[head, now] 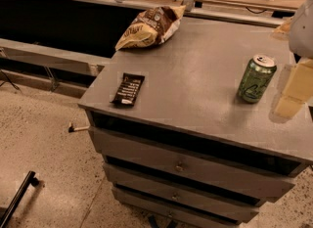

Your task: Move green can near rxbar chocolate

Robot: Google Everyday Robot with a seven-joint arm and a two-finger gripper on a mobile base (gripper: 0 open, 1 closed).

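Flat dark brown-black snack bar wrapper (128, 89), white lettering: lies on grey counter (195, 80), well apart to the left of the drink can.
Puffy brown and tan chip bag (150, 26): left of and behind the can.
Small green aluminium drink can (256, 79), silver top: upright on the counter.
Pale yellowish hand (292, 92): just beside the can, on its right, apart from it; spread wide open.

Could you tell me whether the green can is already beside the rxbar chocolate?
No, the green can stands on the right of the cabinet top by the gripper, while the rxbar chocolate lies at its left front.
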